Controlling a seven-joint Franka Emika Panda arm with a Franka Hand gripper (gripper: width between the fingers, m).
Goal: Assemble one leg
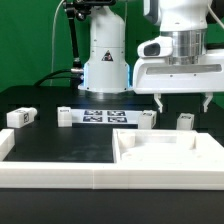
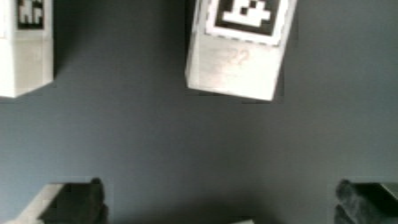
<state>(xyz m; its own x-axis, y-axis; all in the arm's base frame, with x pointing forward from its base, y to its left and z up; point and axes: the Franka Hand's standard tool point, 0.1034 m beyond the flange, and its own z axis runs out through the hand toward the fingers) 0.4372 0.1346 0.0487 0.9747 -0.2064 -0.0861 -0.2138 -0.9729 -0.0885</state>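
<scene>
My gripper (image 1: 183, 102) hangs open and empty above the table on the exterior view's right. Below it stand two small white legs with tags, one (image 1: 146, 120) and another (image 1: 184, 121), just behind the large white rimmed panel (image 1: 200, 158). Two more legs lie farther to the exterior view's left, one (image 1: 63, 117) beside the marker board and one (image 1: 20, 118) at the far left. In the wrist view two tagged legs show on the dark table, one (image 2: 238, 50) near the middle and one (image 2: 25, 50) at the edge. They are apart from my open gripper (image 2: 221, 206), whose dark fingertips (image 2: 71, 205) hold nothing.
The marker board (image 1: 103, 116) lies flat in front of the robot base (image 1: 105, 60). A long white rail (image 1: 60, 172) runs along the table's front and up the left edge. Green backdrop behind.
</scene>
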